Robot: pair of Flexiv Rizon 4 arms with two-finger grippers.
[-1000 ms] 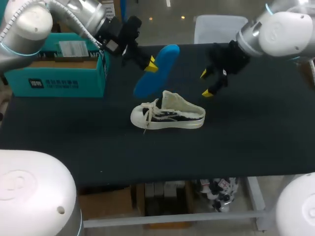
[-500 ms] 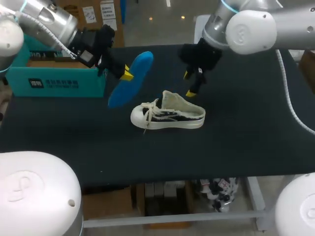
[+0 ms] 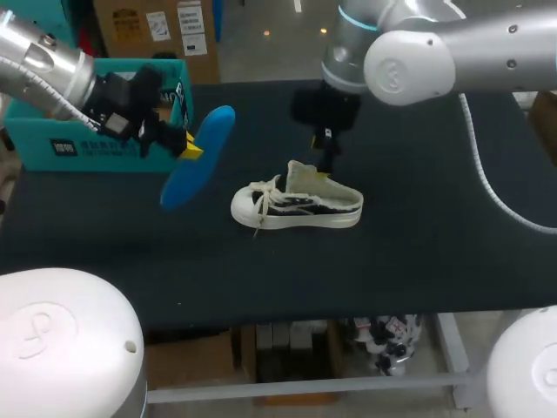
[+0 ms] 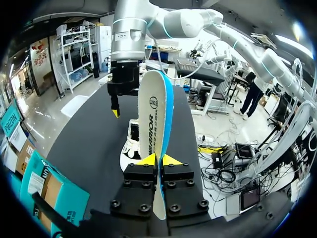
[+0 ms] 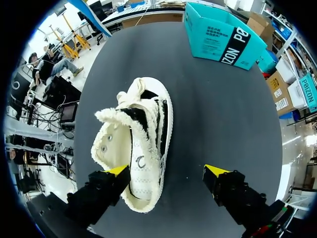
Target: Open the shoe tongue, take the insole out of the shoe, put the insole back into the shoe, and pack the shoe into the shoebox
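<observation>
A cream-and-black shoe (image 3: 296, 205) lies on its sole mid-table, toe to the left, tongue flopped up. My left gripper (image 3: 187, 146) is shut on a blue insole (image 3: 196, 157) and holds it in the air, left of the shoe. In the left wrist view the insole (image 4: 156, 114) stands on edge between the yellow tips of that gripper (image 4: 159, 159). My right gripper (image 3: 326, 155) hangs open just above the shoe's rear. From its wrist, the right gripper (image 5: 167, 171) has one finger over the shoe (image 5: 136, 158) at its heel end and the other beside it.
A teal shoebox (image 3: 87, 131) stands open at the table's back left, right behind the left gripper; it also shows as the shoebox (image 5: 223, 34) beyond the shoe's toe. Bare black tabletop (image 3: 435, 218) lies right of and in front of the shoe.
My left arm has carried the insole leftward and lower, away from the shoe. My right arm has swung left and down to just above the shoe's rear, staying open.
</observation>
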